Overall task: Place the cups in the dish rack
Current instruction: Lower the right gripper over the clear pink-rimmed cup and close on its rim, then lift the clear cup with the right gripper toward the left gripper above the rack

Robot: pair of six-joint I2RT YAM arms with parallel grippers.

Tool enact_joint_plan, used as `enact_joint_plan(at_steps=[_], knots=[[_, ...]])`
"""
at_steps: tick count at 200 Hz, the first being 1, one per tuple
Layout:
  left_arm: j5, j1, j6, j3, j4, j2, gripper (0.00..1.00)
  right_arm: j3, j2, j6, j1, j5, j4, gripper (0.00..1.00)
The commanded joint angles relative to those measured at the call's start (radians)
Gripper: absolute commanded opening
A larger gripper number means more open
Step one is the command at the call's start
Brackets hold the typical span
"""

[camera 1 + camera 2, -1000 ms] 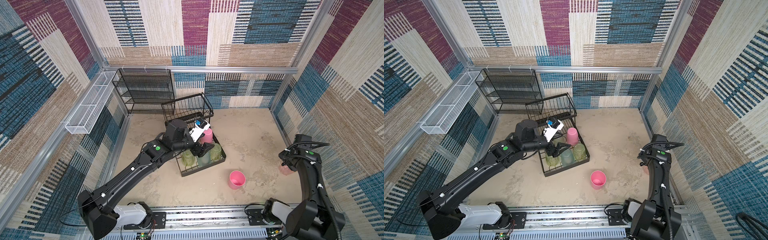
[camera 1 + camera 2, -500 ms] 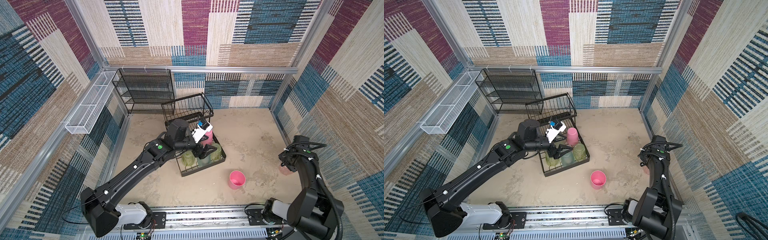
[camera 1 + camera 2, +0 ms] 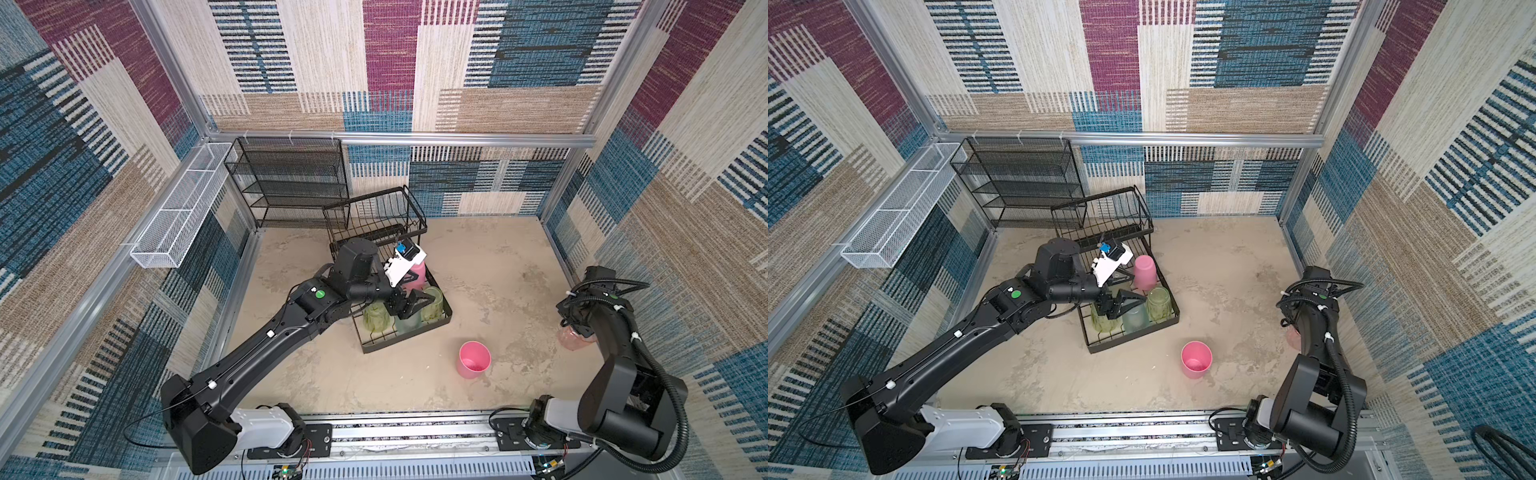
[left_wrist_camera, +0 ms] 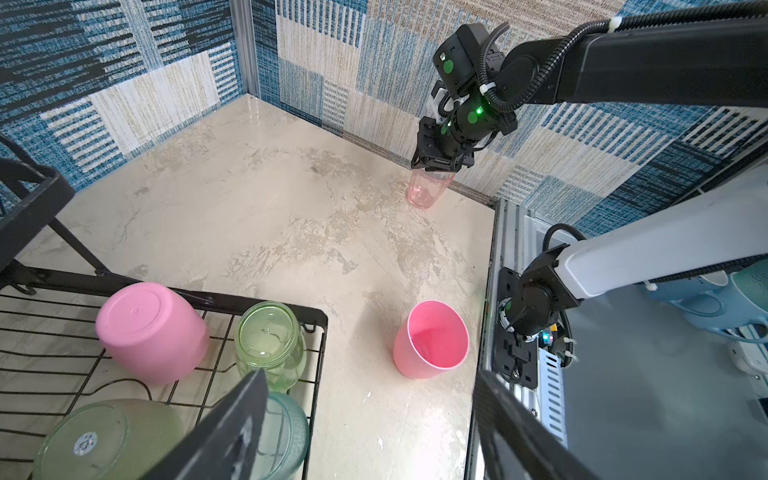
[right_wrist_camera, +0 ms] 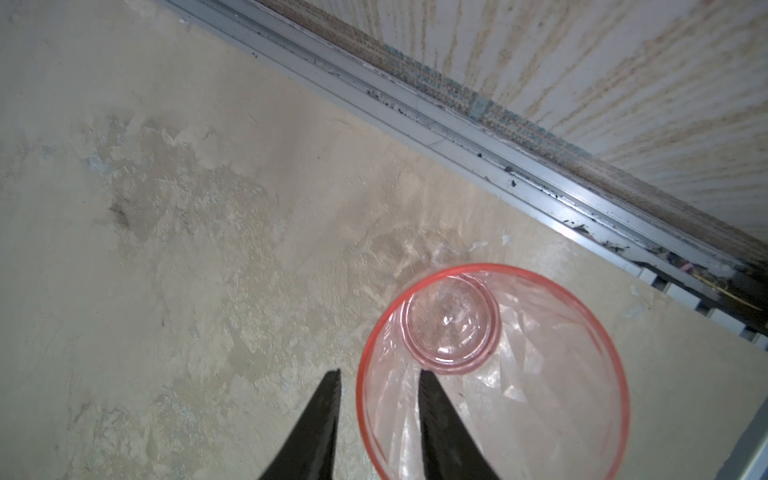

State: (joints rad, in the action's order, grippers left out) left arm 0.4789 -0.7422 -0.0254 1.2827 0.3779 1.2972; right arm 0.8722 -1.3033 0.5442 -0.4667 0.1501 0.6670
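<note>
Cups (image 4: 151, 332), 5 of them, sit upside down in the dish rack (image 3: 407, 334)'s lower tier; 1 yellow-green cup (image 4: 124, 432) bears an unreadable sticker (image 4: 85, 442). Left hand (image 3: 409, 306) hangs open above them. Right hand (image 5: 380, 372) straddles the translucent reddish-pink cup (image 5: 540, 395)'s rim on the table (image 3: 498, 257), fingers apart. 1 pink cup (image 3: 473, 359) stands upright between.

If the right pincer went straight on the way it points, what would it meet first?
Likely the reddish-pink cup: the right pincer straddles its rim, one fingertip inside, one outside, so the wall would run up between them. Depth is unclear.
</note>
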Motion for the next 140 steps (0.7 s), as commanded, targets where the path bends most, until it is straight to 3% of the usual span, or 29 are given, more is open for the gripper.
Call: enact_joint_plan(at_steps=[1,140], knots=[[0.019,0.000,0.007,0.006,-0.027,0.002,0.81,0.004,-0.007,0.010,0.000,0.021,-0.033,0.32],[-0.007,-0.006,-0.004,0.013,-0.011,-0.006,0.81,-0.037,0.003,0.004,0.000,-0.012,-0.079,0.06]])
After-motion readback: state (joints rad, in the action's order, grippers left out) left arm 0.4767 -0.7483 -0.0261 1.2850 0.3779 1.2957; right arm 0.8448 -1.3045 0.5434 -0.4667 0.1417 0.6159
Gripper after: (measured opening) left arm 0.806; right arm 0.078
